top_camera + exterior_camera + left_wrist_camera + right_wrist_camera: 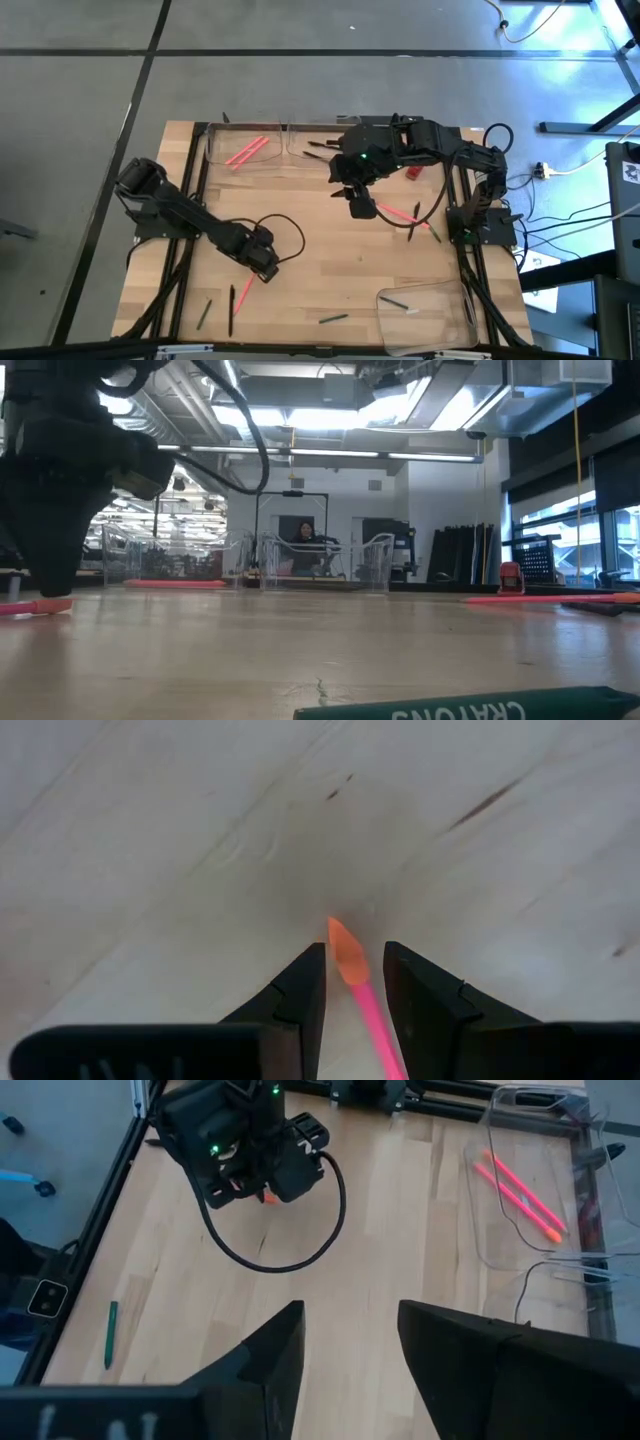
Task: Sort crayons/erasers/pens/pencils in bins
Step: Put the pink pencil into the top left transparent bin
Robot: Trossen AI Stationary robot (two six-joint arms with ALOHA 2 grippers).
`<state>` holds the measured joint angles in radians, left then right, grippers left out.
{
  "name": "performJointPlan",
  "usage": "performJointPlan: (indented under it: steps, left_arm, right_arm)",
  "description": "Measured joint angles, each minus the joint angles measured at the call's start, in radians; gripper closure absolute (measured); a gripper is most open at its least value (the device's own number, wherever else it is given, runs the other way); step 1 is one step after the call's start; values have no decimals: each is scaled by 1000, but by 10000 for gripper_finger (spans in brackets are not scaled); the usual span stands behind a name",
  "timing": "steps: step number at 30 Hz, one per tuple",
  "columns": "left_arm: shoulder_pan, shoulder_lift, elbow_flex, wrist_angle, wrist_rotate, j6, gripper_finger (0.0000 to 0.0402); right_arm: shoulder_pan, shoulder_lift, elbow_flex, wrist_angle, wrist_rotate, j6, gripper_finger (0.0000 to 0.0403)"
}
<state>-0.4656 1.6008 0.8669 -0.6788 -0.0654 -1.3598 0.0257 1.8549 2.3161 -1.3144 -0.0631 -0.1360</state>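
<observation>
A pink crayon [352, 965] with an orange tip lies flat on the wooden table. My left gripper [354, 948] points straight down over it, open, one finger on each side of the tip end without touching it. In the high view this gripper [265, 268] is at the table's near left, with the crayon [243, 291] trailing out toward the near edge. My right gripper [360, 206] hangs open and empty, high above the table's middle. Two clear bins stand at the far edge: one [240, 152] holds pink sticks, the other [312, 150] holds dark ones. A third bin [425, 312] sits near right.
Loose sticks lie near the front edge: a green one [205, 315], a black one [231, 306] and a dark green one [333, 319]. A pink stick [400, 213] and darker ones [418, 230] lie under the right arm. A green crayon [470, 708] lies close to the low camera.
</observation>
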Motion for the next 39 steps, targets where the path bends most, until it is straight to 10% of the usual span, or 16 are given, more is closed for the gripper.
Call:
performJointPlan:
  steps: [29, 39]
  left_arm:
    - [0, 72, 2, 11, 2, -20, 396]
    - [18, -76, -4, 24, -15, -22, 399]
  right_arm:
    - [0, 0, 0, -8, -1, -3, 238]
    - [0, 0, 0, -8, -1, -3, 238]
